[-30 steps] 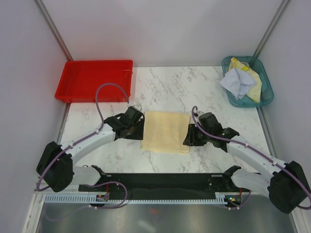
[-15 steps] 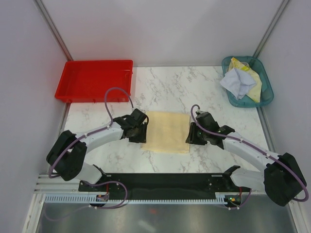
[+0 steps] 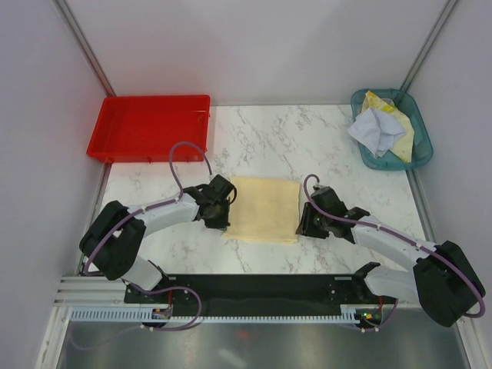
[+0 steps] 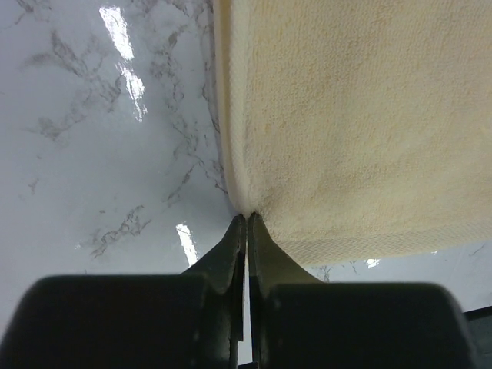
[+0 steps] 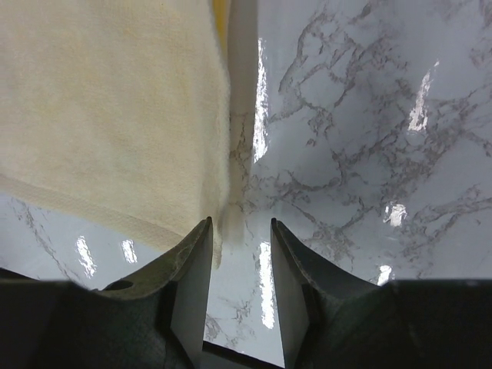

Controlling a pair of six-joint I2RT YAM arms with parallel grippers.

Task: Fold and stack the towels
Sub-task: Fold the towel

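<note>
The cream towel (image 3: 263, 209) lies flat on the marble table (image 3: 269, 138) between the two grippers, nearly square, its slightly longer side running from one to the other. The left gripper (image 4: 247, 221) is pinched together on the towel's near left corner. The right gripper (image 5: 241, 231), its jaws apart, straddles the near right corner.

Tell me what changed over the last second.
The left claw slid to the near-left corner of the towel and shut on it. The right claw crept toward the near-right corner, jaws open astride the edge. Towel, tray and basket kept their places.
</note>
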